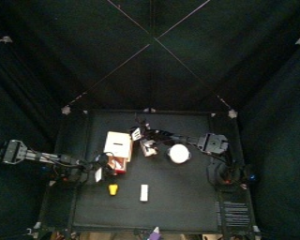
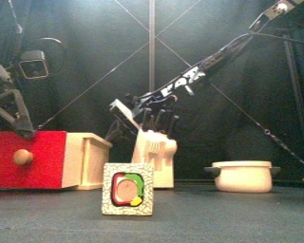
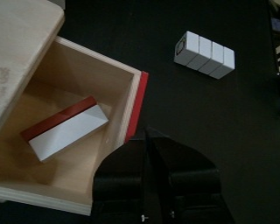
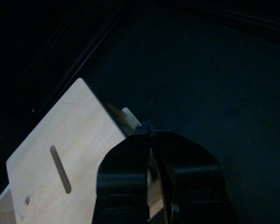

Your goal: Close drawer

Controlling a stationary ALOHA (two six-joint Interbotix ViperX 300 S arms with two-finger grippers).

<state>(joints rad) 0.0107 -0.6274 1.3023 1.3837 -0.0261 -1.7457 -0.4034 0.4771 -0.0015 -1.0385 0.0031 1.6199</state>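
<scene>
Left gripper (image 3: 149,164): jaws partly apart, nothing between them. It hangs just off the red front of the drawer (image 3: 140,103), on the side away from the cabinet (image 3: 17,61), not touching it.

Drawer: pulled well out of the cabinet, interior open to view from above. Inside it lies a small white block with a red face (image 3: 67,131), slanted across the floor of the tray. From table height the drawer's red front and round knob (image 2: 24,158) stand out to the side of the cream cabinet body (image 2: 81,159).

Right gripper (image 4: 150,179): jaws nearly closed, nothing between them. It hangs tilted in the air above and just past the cabinet's far side, over a white wooden rack (image 2: 156,157).

Outward from the cabinet: a small picture cube (image 2: 126,188) sits in front of it, near the table's front edge. A white segmented block (image 3: 205,54) lies on the table (image 3: 213,122) beyond the drawer front, apart from it. A round white bowl (image 2: 242,176) stands well off beyond the rack.
</scene>
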